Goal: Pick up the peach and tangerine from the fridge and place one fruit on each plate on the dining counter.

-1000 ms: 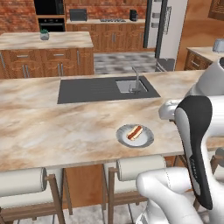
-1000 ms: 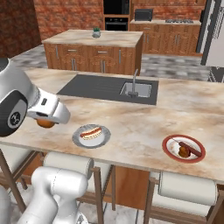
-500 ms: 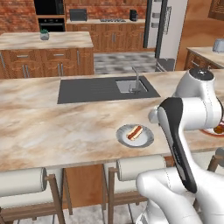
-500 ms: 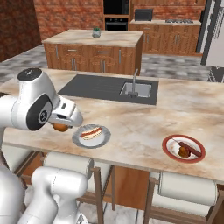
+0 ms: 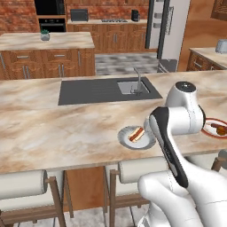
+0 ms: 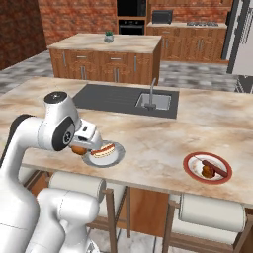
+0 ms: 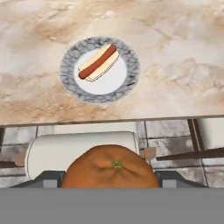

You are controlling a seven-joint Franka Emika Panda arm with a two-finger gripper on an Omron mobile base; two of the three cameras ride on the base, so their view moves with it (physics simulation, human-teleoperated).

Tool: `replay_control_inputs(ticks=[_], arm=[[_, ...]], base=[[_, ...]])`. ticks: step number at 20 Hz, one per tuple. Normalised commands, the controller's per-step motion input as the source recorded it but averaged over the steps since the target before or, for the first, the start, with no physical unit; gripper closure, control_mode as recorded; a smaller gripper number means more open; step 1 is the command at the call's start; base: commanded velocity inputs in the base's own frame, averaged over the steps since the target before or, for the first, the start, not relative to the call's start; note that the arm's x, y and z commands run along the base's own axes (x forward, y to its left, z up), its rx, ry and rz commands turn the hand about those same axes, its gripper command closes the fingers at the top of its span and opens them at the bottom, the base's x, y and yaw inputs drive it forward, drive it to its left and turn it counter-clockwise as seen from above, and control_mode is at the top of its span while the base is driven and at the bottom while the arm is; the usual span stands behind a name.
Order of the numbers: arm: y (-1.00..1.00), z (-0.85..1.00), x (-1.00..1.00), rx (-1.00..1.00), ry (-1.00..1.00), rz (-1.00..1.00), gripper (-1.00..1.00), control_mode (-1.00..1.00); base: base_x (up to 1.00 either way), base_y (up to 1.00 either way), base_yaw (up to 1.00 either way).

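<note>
My gripper [image 6: 80, 147] is shut on the orange tangerine [image 6: 77, 149], just off the near left rim of a grey-rimmed plate [image 6: 109, 159] that carries a hot dog. In the hand view the tangerine [image 7: 109, 166] sits between my gripper's [image 7: 110, 180] tips, over the dining counter's [image 7: 175, 57] front edge, with that plate [image 7: 70, 83] ahead. My arm hides the hand in the left base view, beside the plate [image 5: 124, 138]. A second, red-rimmed plate [image 6: 190, 170] holds a sausage and a round reddish lump; I cannot tell if it is the peach. The fridge [image 5: 175, 31] stands far back.
A dark inset sink [image 5: 106, 90] with a faucet [image 5: 138, 80] lies beyond the plates. White-cushioned stools [image 6: 74, 183] stand under the counter's [image 6: 163, 138] near edge. A separate island with a potted plant [image 5: 44, 35] is behind.
My arm has swung in over the counter edge, bringing the held tangerine right up to the rim of the hot dog plate. Plates have not moved.
</note>
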Motion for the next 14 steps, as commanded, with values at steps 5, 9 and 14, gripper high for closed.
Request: replay_control_inputs(ticks=[5, 9, 14], arm=[[-0.03, -0.48, 0.45, 0.02, 0.05, 0.00, 1.00, -1.00], [-0.12, -0.41, 0.48, 0.01, 0.03, 0.00, 1.00, -1.00], [-0.09, -0.33, 0.46, 0.00, 0.00, 0.00, 1.00, -1.00]], base=[[0.00, 0.00, 0.00], [0.00, 0.00, 0.00], [0.00, 0.00, 0.00]])
